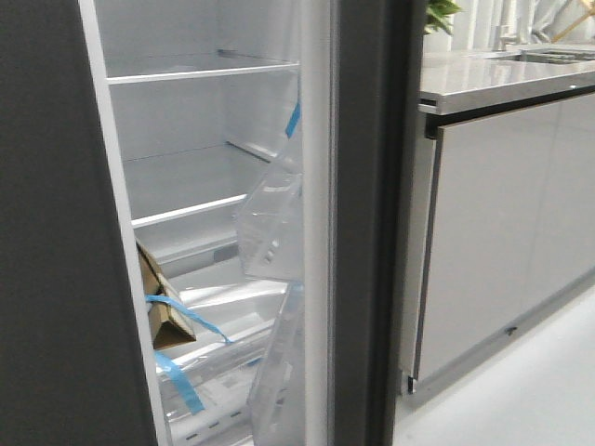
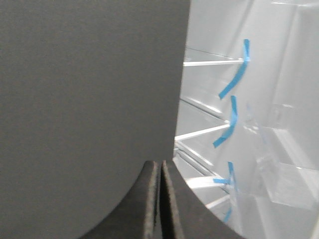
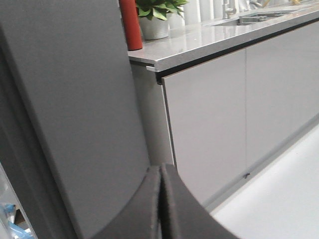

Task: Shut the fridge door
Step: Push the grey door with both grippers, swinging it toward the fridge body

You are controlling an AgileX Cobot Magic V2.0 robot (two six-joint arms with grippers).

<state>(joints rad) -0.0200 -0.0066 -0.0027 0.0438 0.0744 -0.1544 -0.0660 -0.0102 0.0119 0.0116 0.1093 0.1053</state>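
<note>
The fridge door [image 1: 372, 223] stands open, seen nearly edge-on in the front view. Its white inner lining [image 1: 316, 232] carries clear plastic bins [image 1: 272, 223] and blue tape [image 1: 294, 119]. Neither gripper shows in the front view. In the right wrist view my right gripper [image 3: 160, 168] is shut and empty, its tips close against the door's dark-grey outer face [image 3: 84, 109]; I cannot tell whether they touch. In the left wrist view my left gripper [image 2: 160, 164] is shut and empty at the edge of the plain twin door [image 2: 89, 99]. The door bins [image 2: 284, 174] are beyond it.
The fridge interior [image 1: 195, 111] holds white shelves, a cardboard piece [image 1: 160, 307] and blue tape strips. The twin dark door [image 1: 56, 242] fills the left. Light-grey cabinets [image 1: 502, 242] under a counter [image 1: 502, 79] stand right of the door, with a red cylinder [image 3: 130, 25] and a potted plant [image 3: 154, 17].
</note>
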